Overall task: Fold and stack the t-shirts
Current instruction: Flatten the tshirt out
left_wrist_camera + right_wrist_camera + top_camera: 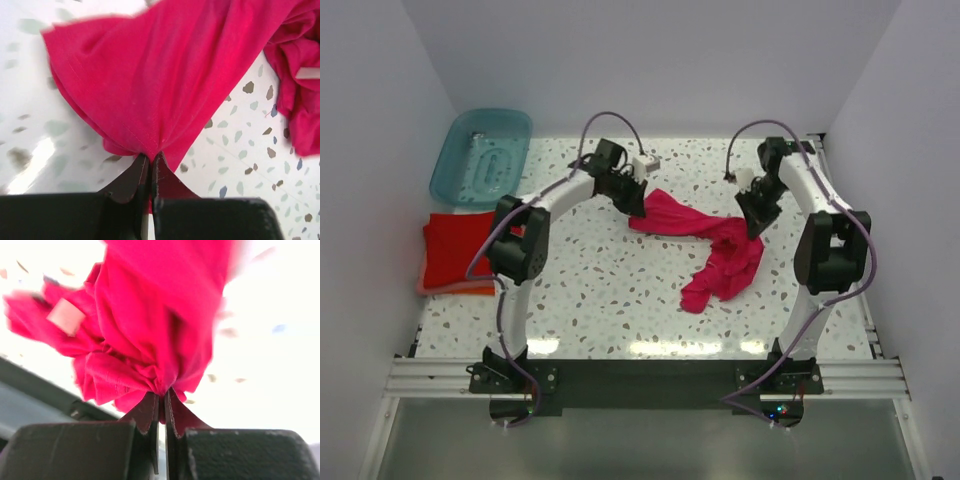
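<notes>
Two grips I confirm shut on the magenta t-shirt [705, 245]: left claw [150, 165] pinching its left hem, right claw [161, 400] its bunched right end, the cloth's long axis spanning between them over the worktop [610, 290].

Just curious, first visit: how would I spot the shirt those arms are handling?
On the speckled table, near its middle, is a crumpled magenta-pink t-shirt. The left gripper and right gripper each pinch it. Unlike the red folded pile at the left, it is unfolded.
</notes>
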### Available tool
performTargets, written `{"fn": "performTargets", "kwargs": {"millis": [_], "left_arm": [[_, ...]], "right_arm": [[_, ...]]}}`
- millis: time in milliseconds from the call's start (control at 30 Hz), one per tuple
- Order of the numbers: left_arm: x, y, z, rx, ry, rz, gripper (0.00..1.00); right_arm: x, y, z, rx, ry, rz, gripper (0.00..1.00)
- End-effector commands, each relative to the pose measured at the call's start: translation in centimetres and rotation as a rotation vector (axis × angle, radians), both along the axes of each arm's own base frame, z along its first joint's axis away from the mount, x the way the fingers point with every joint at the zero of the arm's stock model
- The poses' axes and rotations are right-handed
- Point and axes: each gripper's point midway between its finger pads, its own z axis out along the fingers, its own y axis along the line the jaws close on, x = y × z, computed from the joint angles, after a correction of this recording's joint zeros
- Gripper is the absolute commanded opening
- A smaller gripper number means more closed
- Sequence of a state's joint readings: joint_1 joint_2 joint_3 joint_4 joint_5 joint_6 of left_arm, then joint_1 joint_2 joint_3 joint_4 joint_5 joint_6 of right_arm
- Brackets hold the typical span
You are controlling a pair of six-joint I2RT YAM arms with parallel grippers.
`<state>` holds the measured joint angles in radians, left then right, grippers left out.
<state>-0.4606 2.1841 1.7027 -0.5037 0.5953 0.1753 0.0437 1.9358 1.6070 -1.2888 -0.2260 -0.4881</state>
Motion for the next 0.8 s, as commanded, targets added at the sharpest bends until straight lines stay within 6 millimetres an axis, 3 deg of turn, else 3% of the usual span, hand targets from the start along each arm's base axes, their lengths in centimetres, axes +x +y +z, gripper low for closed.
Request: {"fn": "performTargets", "kwargs": {"millis": [0, 67, 100, 167, 200, 300, 433, 500, 600, 700, 767], "left_arm": [[2.1, 3.6, 12.8, -0.158, -0.174, 0.066, 0.0], [1.8, 5.7, 14.3, -0.154, -0.184, 0.083, 0.0], [1.4, 6.3, 16.0, -0.152, -0.229, 0.07, 0.0], [0.3, 7.7, 16.4, -0.123, -0.229, 0.071, 0.0], [-0.2, 8.2, 17.6, -0.121, -0.256, 0.073, 0.0], [-0.9, 10.5, 17.5, -0.093, -0.243, 0.112, 0.0], [-2.0, 13.8, 14.6, -0.073, -0.104, 0.165, 0.0], [-2.3, 14.5, 13.5, -0.062, -0.074, 0.169, 0.0], [-1.9, 14.7, 13.9, -0.058, -0.09, 0.17, 0.0], [-0.2, 14.6, 15.6, -0.067, -0.14, 0.183, 0.0], [1.6, 14.6, 17.4, -0.08, -0.191, 0.224, 0.0]], "right_arm": [[3.5, -2.0, 6.1, -0.08, -0.19, 0.111, 0.0], [4.1, -2.4, 8.0, -0.099, -0.231, 0.186, 0.0], [5.1, -2.7, 9.7, -0.113, -0.289, 0.201, 0.0], [5.4, -2.8, 11.8, -0.134, -0.344, 0.277, 0.0], [5.3, -2.8, 12.8, -0.14, -0.374, 0.295, 0.0], [4.3, -1.8, 14.3, -0.129, -0.42, 0.377, 0.0], [0.1, 2.4, 13.0, -0.051, -0.349, 0.551, 0.0], [-2.3, 4.0, 11.2, 0.015, -0.265, 0.618, 0.0], [-4.0, 5.4, 10.5, 0.083, -0.195, 0.662, 0.0], [-1.8, 4.9, 11.6, 0.062, -0.267, 0.62, 0.0], [2.3, 4.1, 13.2, 0.004, -0.406, 0.546, 0.0]]}}
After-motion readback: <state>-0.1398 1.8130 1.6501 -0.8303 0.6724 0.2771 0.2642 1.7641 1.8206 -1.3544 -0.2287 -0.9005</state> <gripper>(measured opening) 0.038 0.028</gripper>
